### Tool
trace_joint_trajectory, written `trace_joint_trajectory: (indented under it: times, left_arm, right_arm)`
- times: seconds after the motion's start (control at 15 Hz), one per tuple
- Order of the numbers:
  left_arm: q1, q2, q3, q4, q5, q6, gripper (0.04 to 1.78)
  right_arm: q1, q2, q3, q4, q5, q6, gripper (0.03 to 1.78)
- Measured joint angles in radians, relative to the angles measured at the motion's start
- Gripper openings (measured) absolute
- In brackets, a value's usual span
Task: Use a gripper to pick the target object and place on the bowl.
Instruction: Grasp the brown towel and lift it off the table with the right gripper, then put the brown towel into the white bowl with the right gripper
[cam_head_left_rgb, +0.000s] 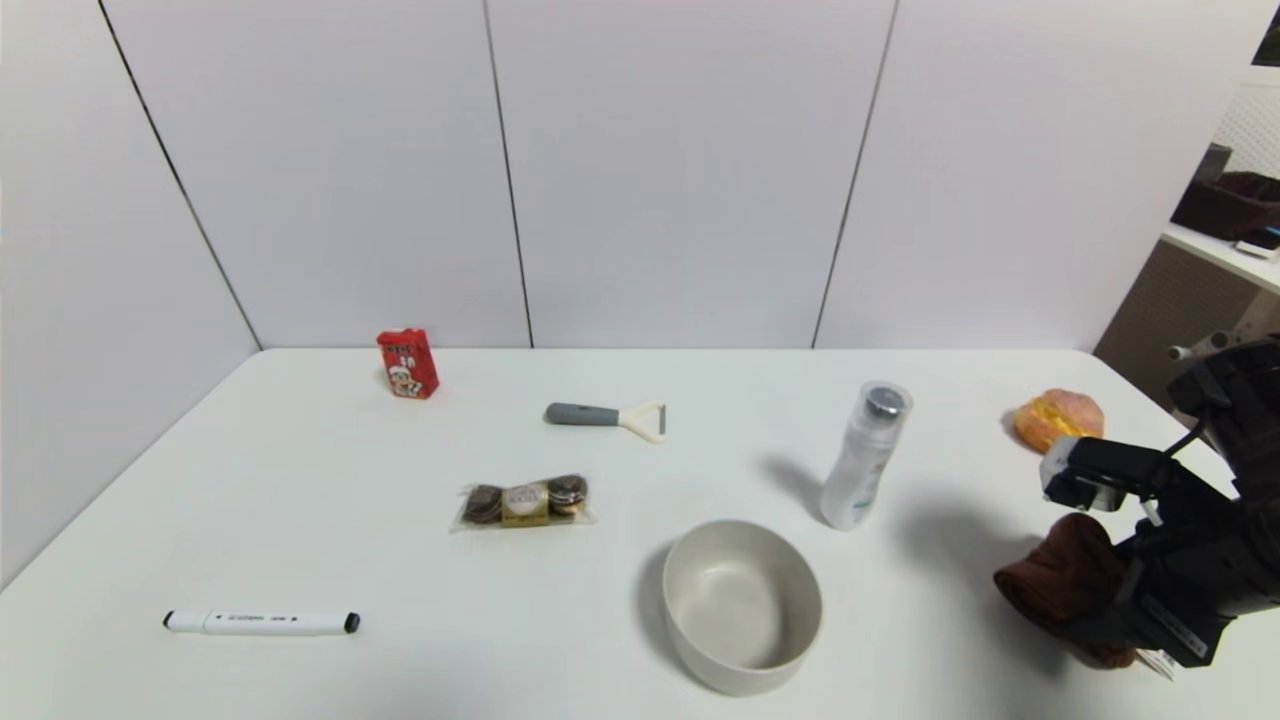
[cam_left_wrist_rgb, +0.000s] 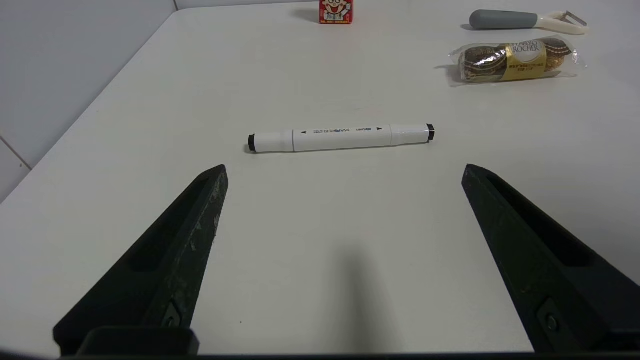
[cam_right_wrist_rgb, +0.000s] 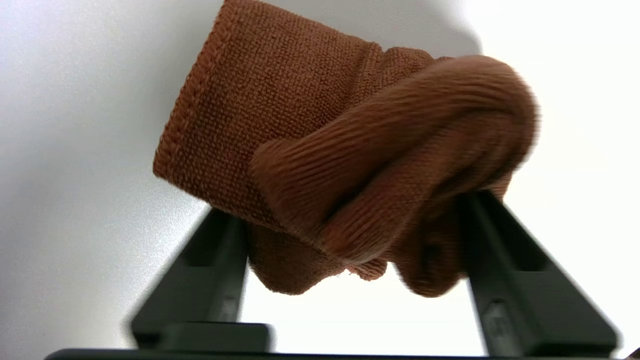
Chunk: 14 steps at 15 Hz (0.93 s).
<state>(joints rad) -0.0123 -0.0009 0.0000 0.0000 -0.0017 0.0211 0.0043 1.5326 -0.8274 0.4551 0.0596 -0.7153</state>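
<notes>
The dark brown towel (cam_head_left_rgb: 1062, 582) is at the table's right front, between the black fingers of my right gripper (cam_head_left_rgb: 1095, 605). In the right wrist view the towel (cam_right_wrist_rgb: 320, 150) bulges in thick folds between the two fingers (cam_right_wrist_rgb: 500, 260), which press on its sides, and my right gripper (cam_right_wrist_rgb: 350, 215) is closing on it. The off-white bowl (cam_head_left_rgb: 745, 675) stands empty at the front centre, to the left of the towel and apart from it. My left gripper (cam_left_wrist_rgb: 344, 168) is open and empty over bare table near the marker.
A clear bottle (cam_head_left_rgb: 865, 455) stands behind the bowl and an orange-yellow bun (cam_head_left_rgb: 1058, 418) lies at the far right. A chocolate pack (cam_head_left_rgb: 525, 502), a peeler (cam_head_left_rgb: 605, 416), a red box (cam_head_left_rgb: 407, 363) and a white marker (cam_head_left_rgb: 262, 622) lie on the left half.
</notes>
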Motion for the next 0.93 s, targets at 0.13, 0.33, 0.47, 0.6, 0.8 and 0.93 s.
trace_joint_trajectory:
  times: [0.13, 0.33, 0.47, 0.6, 0.8, 0.93]
  left_arm:
    - [0.0, 0.0, 0.0, 0.0, 0.0, 0.0, 1.69]
    - [0.0, 0.0, 0.0, 0.0, 0.0, 0.0, 1.69]
    - [0.0, 0.0, 0.0, 0.0, 0.0, 0.0, 1.69]
    - [0.0, 0.0, 0.0, 0.0, 0.0, 0.0, 1.69]
    - [0.0, 0.0, 0.0, 0.0, 0.0, 0.0, 1.69]
    - [0.0, 0.0, 0.0, 0.0, 0.0, 0.0, 1.69]
  right_arm:
    - [0.0, 0.0, 0.004, -0.001, 0.0, 0.0, 0.9]
    - [0.0, -0.006, 0.0, 0.005, 0.001, 0.001, 0.67]
    - [0.0, -0.013, -0.01, 0.014, 0.001, 0.003, 0.64]
    - [-0.001, -0.027, -0.021, 0.021, 0.007, 0.003, 0.61]
    - [0.016, -0.063, -0.048, 0.031, 0.018, 0.004, 0.59]
    - [0.042, -0.097, -0.075, 0.051, 0.035, 0.004, 0.59]
